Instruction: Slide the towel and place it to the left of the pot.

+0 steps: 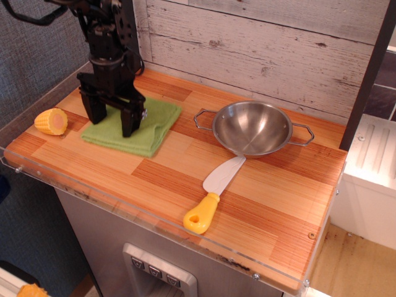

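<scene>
The light-green towel (148, 127) lies flat on the wooden counter, left of the pot (252, 128), with a small gap between its right corner and the pot's left wire handle. The pot is a shiny steel bowl with two loop handles, standing upright at the centre back. My black gripper (113, 122) stands upright on the towel's left half, fingers spread apart and pointing down, with the fingertips (129, 129) on the cloth. The fingers enclose nothing.
A yellow corn piece (52, 120) lies at the left edge, close to the gripper. A toy knife (213, 193) with a yellow handle lies in front of the pot. A dark post (124, 37) stands behind the arm. A clear lip edges the counter front.
</scene>
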`<state>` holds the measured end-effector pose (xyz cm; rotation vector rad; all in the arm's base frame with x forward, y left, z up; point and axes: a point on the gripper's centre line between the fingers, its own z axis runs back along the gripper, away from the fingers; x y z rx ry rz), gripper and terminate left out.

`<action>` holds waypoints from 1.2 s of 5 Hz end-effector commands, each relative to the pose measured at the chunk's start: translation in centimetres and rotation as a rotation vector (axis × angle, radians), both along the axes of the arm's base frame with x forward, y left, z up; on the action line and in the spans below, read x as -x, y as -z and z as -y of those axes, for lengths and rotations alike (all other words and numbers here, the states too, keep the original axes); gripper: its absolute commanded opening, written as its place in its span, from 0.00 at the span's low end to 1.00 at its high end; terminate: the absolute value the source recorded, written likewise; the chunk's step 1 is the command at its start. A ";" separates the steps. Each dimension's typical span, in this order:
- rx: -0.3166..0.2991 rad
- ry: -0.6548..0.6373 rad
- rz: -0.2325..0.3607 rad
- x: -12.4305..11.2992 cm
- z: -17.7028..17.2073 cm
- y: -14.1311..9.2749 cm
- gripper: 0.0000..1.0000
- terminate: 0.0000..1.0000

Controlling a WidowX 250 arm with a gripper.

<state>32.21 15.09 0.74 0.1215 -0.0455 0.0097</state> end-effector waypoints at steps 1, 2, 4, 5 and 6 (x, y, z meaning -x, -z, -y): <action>0.075 0.118 0.050 -6.5 2.7 1.5 1.00 0.00; 0.084 0.205 0.053 -8.3 5.1 1.0 1.00 0.00; -0.016 0.196 0.202 -7.8 5.3 -6.6 1.00 0.00; -0.007 0.173 0.272 -8.6 5.2 -11.0 1.00 0.00; 0.000 0.156 0.306 -9.0 5.0 -13.7 1.00 0.00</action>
